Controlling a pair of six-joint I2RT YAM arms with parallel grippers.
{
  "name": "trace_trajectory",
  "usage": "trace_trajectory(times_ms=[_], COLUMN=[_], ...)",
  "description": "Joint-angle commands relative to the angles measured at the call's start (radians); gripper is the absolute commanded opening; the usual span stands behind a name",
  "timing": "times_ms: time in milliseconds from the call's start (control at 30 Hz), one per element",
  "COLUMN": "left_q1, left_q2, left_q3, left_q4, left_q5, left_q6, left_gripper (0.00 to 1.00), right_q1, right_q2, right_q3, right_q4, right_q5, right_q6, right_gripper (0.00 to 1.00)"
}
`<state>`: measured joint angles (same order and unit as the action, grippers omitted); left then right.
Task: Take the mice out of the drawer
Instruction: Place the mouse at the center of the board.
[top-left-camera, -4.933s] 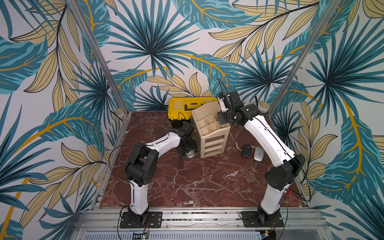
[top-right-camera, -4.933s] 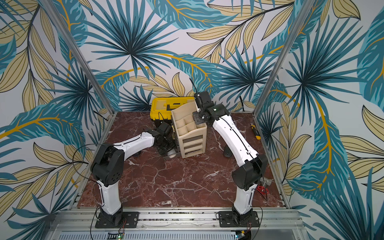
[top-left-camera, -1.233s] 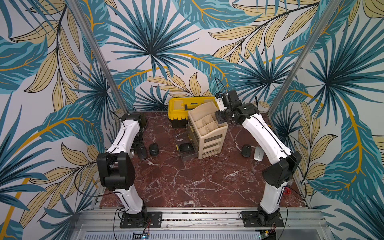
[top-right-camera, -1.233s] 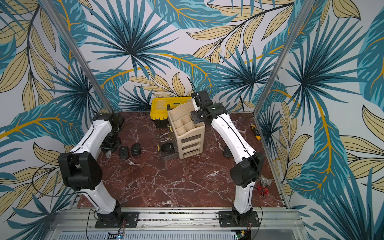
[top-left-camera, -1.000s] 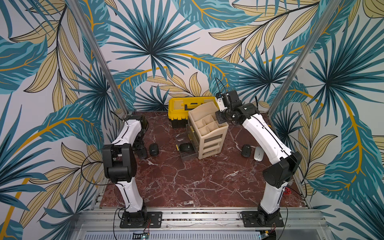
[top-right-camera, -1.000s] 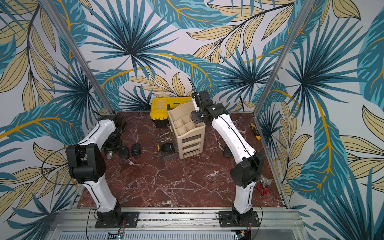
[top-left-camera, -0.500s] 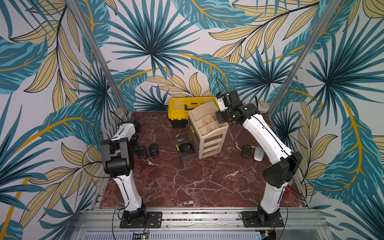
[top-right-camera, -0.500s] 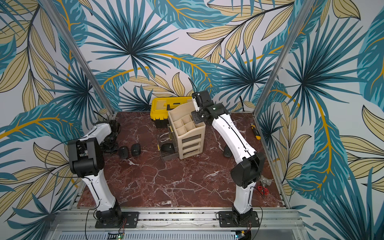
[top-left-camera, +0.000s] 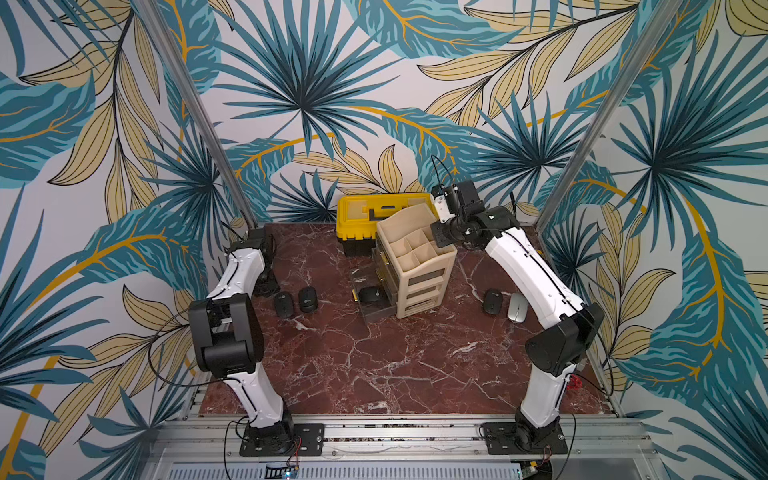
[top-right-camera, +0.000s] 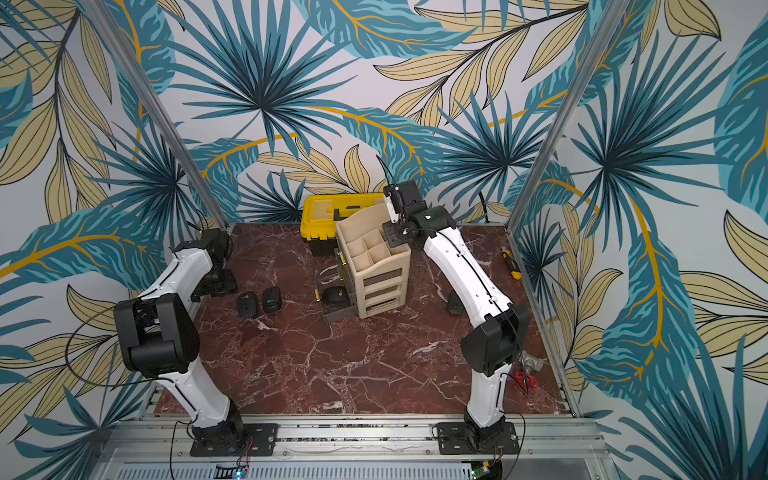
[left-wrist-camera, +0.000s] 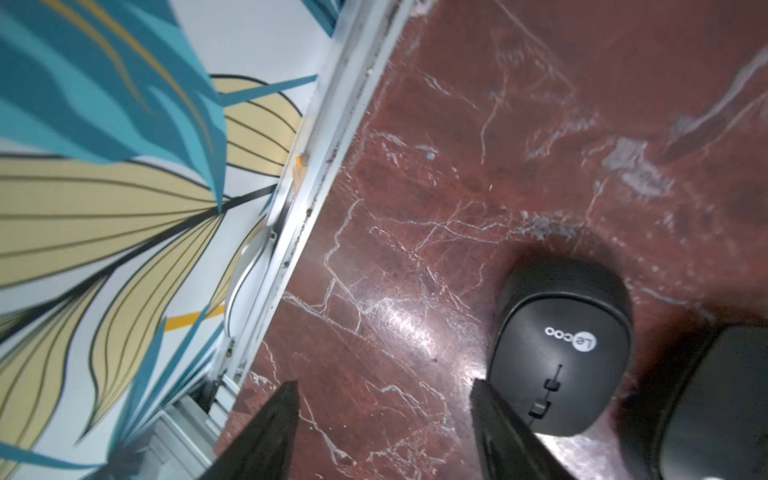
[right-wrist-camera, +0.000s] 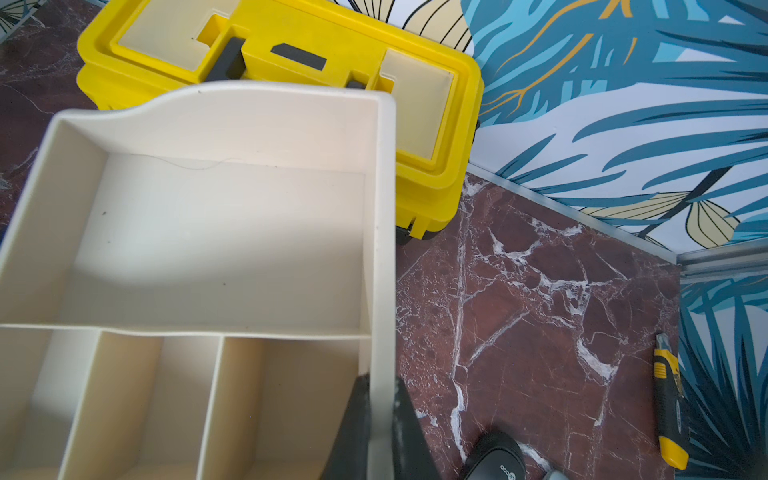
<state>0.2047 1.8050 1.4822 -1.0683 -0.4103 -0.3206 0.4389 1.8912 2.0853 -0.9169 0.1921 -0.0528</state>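
A beige drawer unit (top-left-camera: 419, 266) stands mid-table with its bottom drawer (top-left-camera: 365, 309) pulled out. One black mouse (top-left-camera: 370, 294) lies in that drawer. Two black mice (top-left-camera: 283, 304) (top-left-camera: 308, 299) lie on the table to its left. A black mouse (top-left-camera: 493, 301) and a silver one (top-left-camera: 517, 307) lie to its right. My left gripper (left-wrist-camera: 384, 386) is open over bare table, just beside the nearer left mouse (left-wrist-camera: 561, 349). My right gripper (right-wrist-camera: 378, 384) is shut on the unit's top side wall (right-wrist-camera: 384, 232).
A yellow toolbox (top-left-camera: 374, 214) stands behind the drawer unit against the back wall. A yellow-and-black utility knife (top-right-camera: 510, 262) lies near the right wall. The metal frame rail (left-wrist-camera: 316, 166) runs close beside my left gripper.
My left gripper has opened wide, and the left arm has folded back toward the left wall. The black mouse beside it stays on the table. The right arm has not moved.
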Motion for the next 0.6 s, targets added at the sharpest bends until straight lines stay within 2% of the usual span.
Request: trace_trajectory(times_ms=[0, 33, 200, 267, 367, 433, 567], left_q1=[0.007, 0.011, 0.017, 0.009, -0.049, -0.103, -0.188], left_q2=[-0.003, 0.004, -0.013, -0.051, -0.153, -0.209, -0.297], left_q3=[-0.008, 0.005, -0.004, -0.023, -0.061, -0.067, -0.098], left_q4=[-0.064, -0.097, -0.165, -0.151, -0.081, -0.058, 0.021], left_q5=[-0.048, -0.056, -0.058, -0.039, 0.017, 0.097, 0.359], left_q6=[-0.009, -0.021, -0.037, -0.028, 0.029, 0.066, 0.118], left_gripper=[0.96, 1.0, 1.0, 1.0, 1.0, 1.0, 1.0], right_q1=[-0.001, 0.0, 0.0, 0.0, -0.001, 0.0, -0.001], right_q2=[0.043, 0.045, 0.042, 0.042, 0.043, 0.045, 0.044], right_q3=[0.019, 0.025, 0.022, 0.022, 0.02, 0.02, 0.02], right_q4=[0.033, 0.026, 0.019, 0.015, 0.016, 0.015, 0.016], right_q5=[0.044, 0.044, 0.055, 0.055, 0.054, 0.049, 0.042], right_q6=[-0.026, -0.025, -0.027, -0.027, -0.027, -0.025, -0.021], right_gripper=[0.0, 0.0, 0.0, 0.0, 0.0, 0.0, 0.0])
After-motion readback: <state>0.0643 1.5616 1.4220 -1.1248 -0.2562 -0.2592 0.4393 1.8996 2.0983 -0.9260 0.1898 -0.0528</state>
